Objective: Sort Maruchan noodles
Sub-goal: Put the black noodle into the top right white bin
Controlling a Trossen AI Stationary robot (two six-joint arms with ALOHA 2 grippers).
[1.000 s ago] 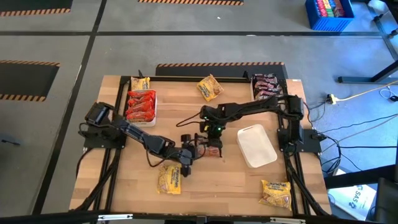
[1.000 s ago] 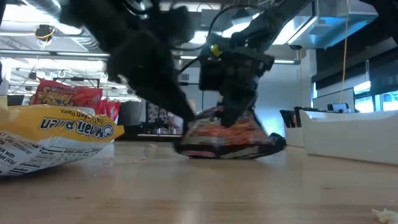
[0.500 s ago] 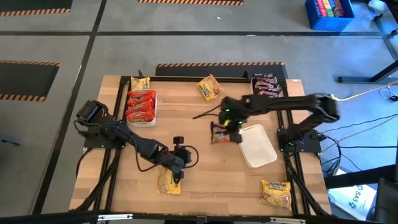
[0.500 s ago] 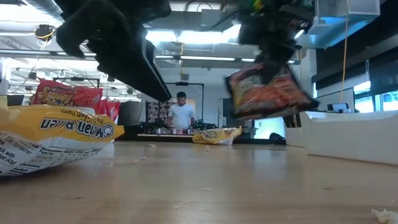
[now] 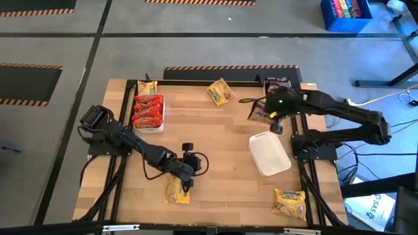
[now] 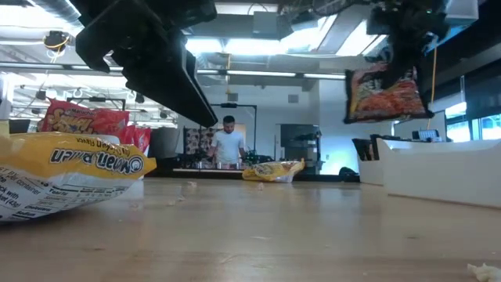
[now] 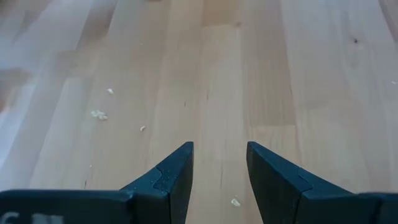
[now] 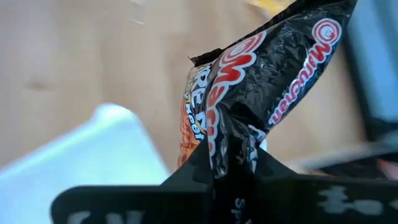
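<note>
Dark packet [image 6: 385, 94] now higher, hanging lengthwise from right tool [image 5: 273, 117].

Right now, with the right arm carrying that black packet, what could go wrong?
1. The right tool pinches only an edge of the dark packet, which hangs in the air; it could slip.
2. The tray of dark packets looks full; a drop may miss it.
3. The left tool hovers open near the yellow packet.
</note>
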